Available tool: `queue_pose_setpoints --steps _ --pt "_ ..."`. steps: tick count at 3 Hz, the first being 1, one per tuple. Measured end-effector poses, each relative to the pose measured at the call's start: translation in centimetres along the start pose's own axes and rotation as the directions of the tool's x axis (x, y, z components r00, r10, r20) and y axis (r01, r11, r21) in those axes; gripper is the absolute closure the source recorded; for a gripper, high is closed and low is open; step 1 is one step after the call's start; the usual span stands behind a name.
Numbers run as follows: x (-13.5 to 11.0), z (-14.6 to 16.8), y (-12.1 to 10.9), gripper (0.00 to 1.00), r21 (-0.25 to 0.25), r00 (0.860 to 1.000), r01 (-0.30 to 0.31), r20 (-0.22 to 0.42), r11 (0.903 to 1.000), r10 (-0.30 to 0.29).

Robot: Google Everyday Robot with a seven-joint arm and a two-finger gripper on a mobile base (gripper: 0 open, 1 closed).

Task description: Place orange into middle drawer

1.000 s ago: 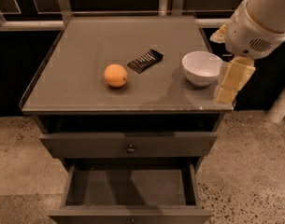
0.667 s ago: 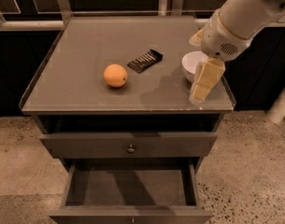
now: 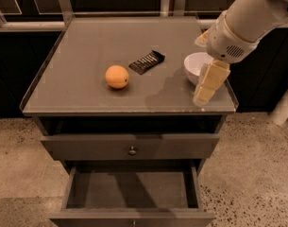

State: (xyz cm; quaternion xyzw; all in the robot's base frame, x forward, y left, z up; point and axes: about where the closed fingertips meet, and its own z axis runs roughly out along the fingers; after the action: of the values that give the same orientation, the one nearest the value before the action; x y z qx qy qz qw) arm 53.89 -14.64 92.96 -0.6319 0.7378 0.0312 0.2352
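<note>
The orange [image 3: 117, 76] sits on the grey cabinet top [image 3: 87, 56], left of centre. The middle drawer [image 3: 129, 193] is pulled open below; its inside shows nothing but its dark floor. The knobbed drawer front [image 3: 132, 148] just above it is closed. My gripper [image 3: 207, 86] hangs over the top's front right corner, in front of the white bowl [image 3: 194, 65], well to the right of the orange and holding nothing I can see.
A black snack bar [image 3: 147, 61] lies between the orange and the bowl. The top has a raised rim [image 3: 35, 91]. Dark cabinets and a rail [image 3: 30, 25] run behind. A speckled floor [image 3: 257, 174] surrounds the cabinet.
My arm has swung left from the cabinet's right edge, and the gripper now partly covers the bowl. The orange, bar and drawers have not moved.
</note>
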Motion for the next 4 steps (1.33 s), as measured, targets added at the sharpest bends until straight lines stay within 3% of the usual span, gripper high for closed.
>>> queue_pose_setpoints --steps 1,2,3,4 --pt "-1.0 1.6 -1.4 0.0 0.0 0.999 0.008 0.041 1.0 -0.008" --pt "-3.1 5.6 -3.4 0.0 -0.049 0.994 0.055 0.099 0.9973 -0.049" --pt "-5.6 10.6 -4.7 0.0 -0.123 0.983 0.091 0.171 0.9882 -0.069" --pt "-7.3 13.7 -5.5 0.0 -0.165 0.973 0.114 0.218 0.9798 -0.076"
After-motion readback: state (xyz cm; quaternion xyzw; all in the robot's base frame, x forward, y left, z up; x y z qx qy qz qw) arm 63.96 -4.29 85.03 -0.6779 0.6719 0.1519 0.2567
